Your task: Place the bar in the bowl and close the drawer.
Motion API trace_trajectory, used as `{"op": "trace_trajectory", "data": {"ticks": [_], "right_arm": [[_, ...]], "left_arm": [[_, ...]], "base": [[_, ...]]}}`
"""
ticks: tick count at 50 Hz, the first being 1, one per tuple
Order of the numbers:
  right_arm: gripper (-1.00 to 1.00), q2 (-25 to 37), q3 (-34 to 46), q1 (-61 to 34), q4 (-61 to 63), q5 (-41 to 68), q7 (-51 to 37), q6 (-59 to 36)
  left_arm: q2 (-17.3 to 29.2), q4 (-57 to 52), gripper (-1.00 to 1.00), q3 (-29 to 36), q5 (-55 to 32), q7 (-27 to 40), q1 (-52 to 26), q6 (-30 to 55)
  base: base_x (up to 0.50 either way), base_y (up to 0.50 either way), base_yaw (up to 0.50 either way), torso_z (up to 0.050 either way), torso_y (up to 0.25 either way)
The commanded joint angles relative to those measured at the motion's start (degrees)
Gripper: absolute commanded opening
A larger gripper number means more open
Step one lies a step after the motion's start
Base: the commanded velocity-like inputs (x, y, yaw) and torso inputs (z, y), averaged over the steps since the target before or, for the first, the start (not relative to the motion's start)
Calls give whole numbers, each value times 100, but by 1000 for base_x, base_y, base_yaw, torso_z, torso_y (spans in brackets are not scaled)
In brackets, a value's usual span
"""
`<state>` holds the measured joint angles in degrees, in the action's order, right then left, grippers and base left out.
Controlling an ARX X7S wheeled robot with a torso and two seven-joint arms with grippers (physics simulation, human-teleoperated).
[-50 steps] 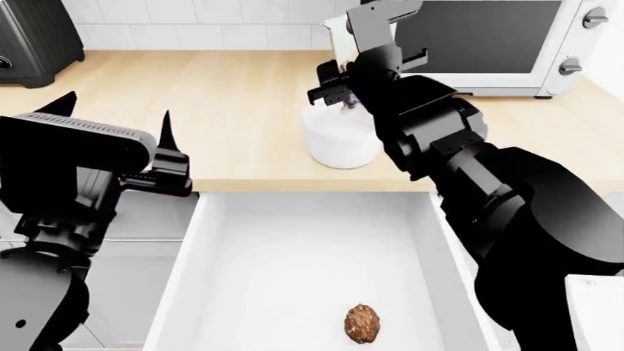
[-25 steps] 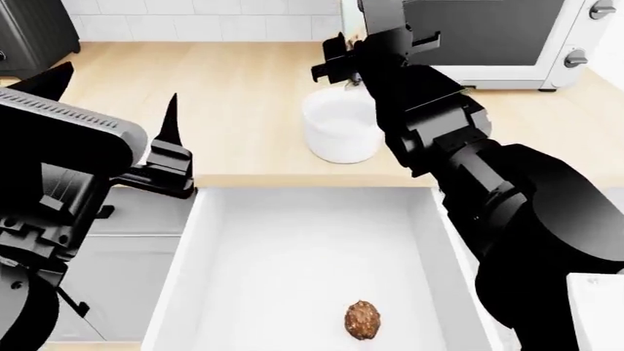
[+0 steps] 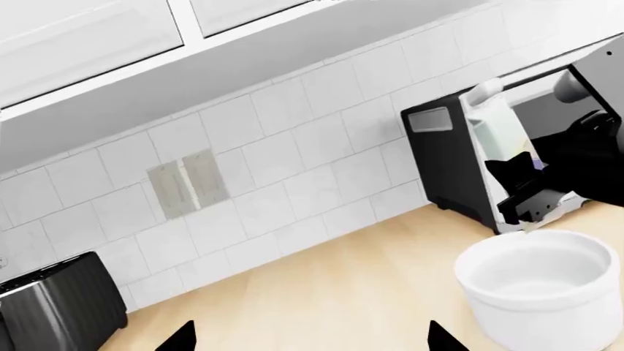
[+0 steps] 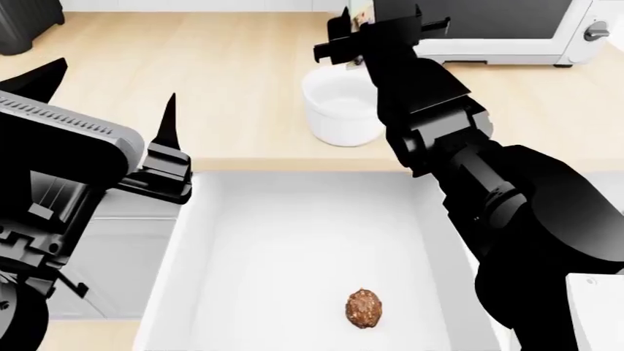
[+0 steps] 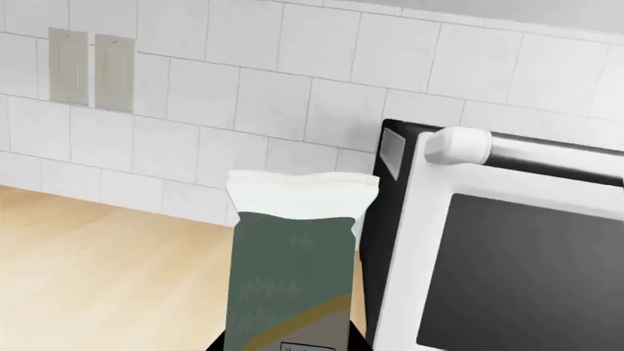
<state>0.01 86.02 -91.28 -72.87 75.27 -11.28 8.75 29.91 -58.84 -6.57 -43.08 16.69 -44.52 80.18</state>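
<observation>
Bar [image 5: 297, 263] higher in right hand [image 4: 353, 45], clamped.

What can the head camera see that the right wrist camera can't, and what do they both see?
Only the head view shows the bowl, the open drawer with a brown ball inside, and the open left gripper. Only the right wrist view shows the wall tiles and two switch plates. Both show the bar held in the right gripper, the wooden counter and the oven.
</observation>
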Motion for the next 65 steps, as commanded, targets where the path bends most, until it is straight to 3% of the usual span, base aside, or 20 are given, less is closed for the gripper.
{"op": "trace_trajectory", "data": {"ticks": [1, 35, 65], "right_arm": [[-100, -1, -10, -15, -29, -71, -82, 157], [-100, -1, -15, 33, -34, -67, -116, 190], [-100, -1, -15, 33, -34, -67, -116, 190]], "left_arm": [[125, 74, 100, 76, -235, 246, 8, -150], [399, 254, 100, 406, -345, 567, 108, -582], [516, 240, 100, 97, -999, 921, 23, -428]], "base": [[0, 0, 0, 0, -98], [0, 0, 0, 0, -97], [0, 0, 0, 0, -10]]}}
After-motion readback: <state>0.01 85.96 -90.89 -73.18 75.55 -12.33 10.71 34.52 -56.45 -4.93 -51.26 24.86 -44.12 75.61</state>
